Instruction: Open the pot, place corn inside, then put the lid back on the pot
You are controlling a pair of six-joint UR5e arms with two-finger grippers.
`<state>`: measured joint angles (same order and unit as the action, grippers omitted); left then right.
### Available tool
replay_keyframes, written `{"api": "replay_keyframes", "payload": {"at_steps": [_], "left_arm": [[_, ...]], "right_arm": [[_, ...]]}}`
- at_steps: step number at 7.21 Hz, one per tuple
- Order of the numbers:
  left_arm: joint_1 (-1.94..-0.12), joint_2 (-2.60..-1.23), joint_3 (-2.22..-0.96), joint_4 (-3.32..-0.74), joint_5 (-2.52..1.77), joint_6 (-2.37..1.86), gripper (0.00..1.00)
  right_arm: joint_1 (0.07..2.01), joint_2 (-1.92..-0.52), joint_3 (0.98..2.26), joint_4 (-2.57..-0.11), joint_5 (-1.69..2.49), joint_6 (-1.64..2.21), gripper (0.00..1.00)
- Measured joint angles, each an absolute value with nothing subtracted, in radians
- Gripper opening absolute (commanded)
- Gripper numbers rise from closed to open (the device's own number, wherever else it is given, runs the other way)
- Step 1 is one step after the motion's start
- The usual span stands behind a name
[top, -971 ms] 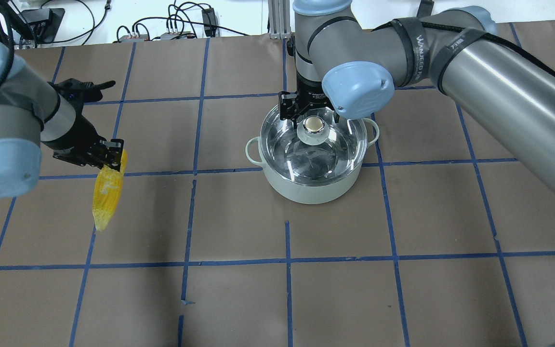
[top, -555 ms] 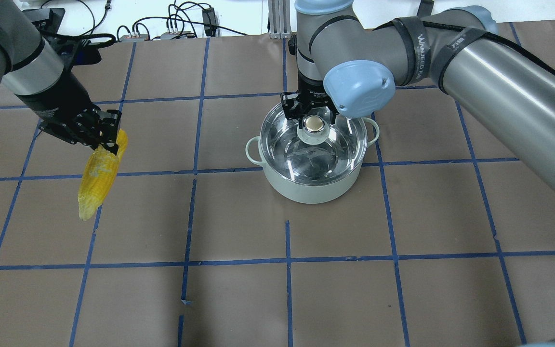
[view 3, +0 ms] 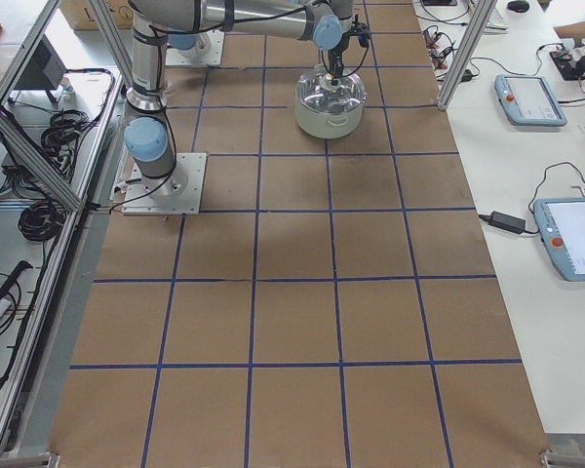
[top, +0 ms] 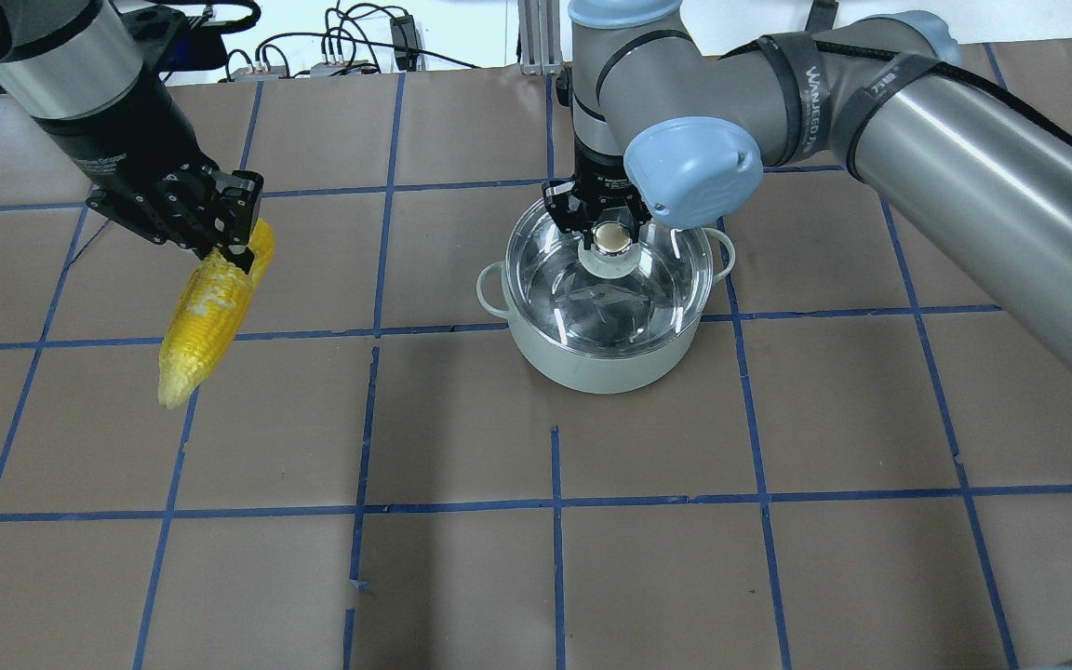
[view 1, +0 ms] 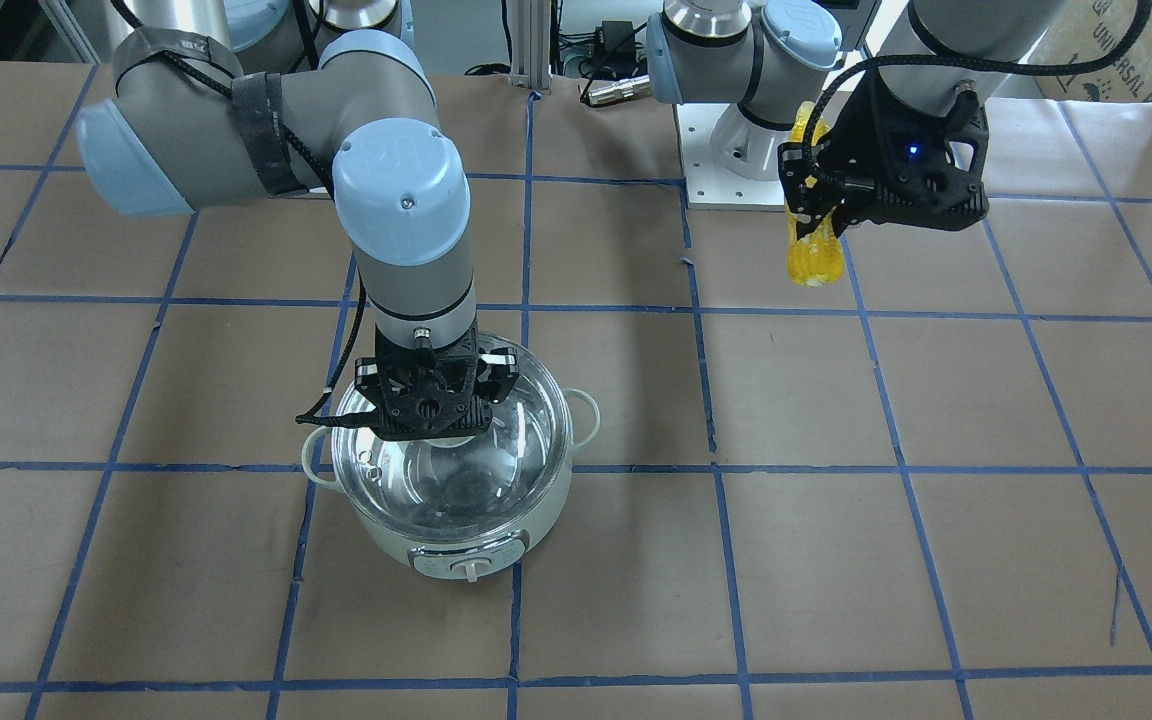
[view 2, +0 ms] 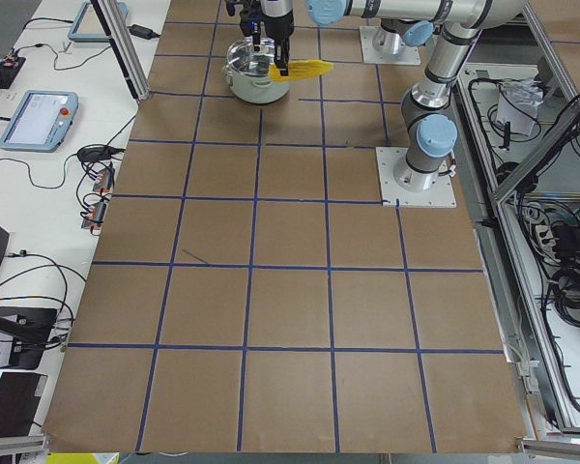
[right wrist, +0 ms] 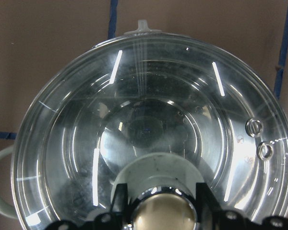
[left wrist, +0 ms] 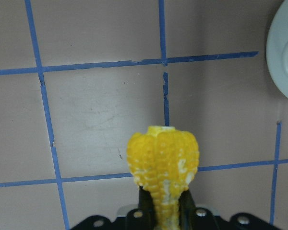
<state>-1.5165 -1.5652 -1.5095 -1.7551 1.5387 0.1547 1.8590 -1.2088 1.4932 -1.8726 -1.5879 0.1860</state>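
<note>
The pot (top: 592, 368) stands mid-table with its glass lid (top: 612, 300) on it; its control knob (view 1: 469, 569) faces the front view. My right gripper (top: 609, 233) is down over the lid's knob (right wrist: 163, 213), one finger against each side of it, and the lid rests on the pot's rim. My left gripper (top: 224, 228) is shut on the thick end of the corn (top: 201, 321) and holds it off the table, left of the pot, tip pointing down and toward the robot. The corn also shows in the left wrist view (left wrist: 163, 160) and the front view (view 1: 814, 250).
Brown paper with blue tape grid lines covers the table (top: 555, 558). Cables and small boxes (top: 331, 56) lie along the far edge. The left arm's base plate (view 1: 726, 190) sits near the corn in the front view.
My left gripper has carried the corn up and a little right, toward the pot. My right gripper has shifted slightly and settled around the lid's knob.
</note>
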Motion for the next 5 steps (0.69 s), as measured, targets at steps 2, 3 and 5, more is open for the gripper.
{"api": "replay_keyframes", "payload": {"at_steps": [2,3,5], "left_arm": [[-1.520,-1.571,-1.500,-1.760,1.536,0.158,0.02],[-1.521,-1.572,-1.501,-1.760,1.536,0.160,0.02],[-1.521,-1.571,-1.501,-1.759,1.533,0.166,0.02]], "right_arm": [[1.860,-1.210,1.483,-1.870,-1.588,0.187,0.37],[1.860,-1.213,1.472,-1.865,-1.588,0.187,0.32],[1.852,-1.222,1.427,-1.826,-1.589,0.185,0.28]]}}
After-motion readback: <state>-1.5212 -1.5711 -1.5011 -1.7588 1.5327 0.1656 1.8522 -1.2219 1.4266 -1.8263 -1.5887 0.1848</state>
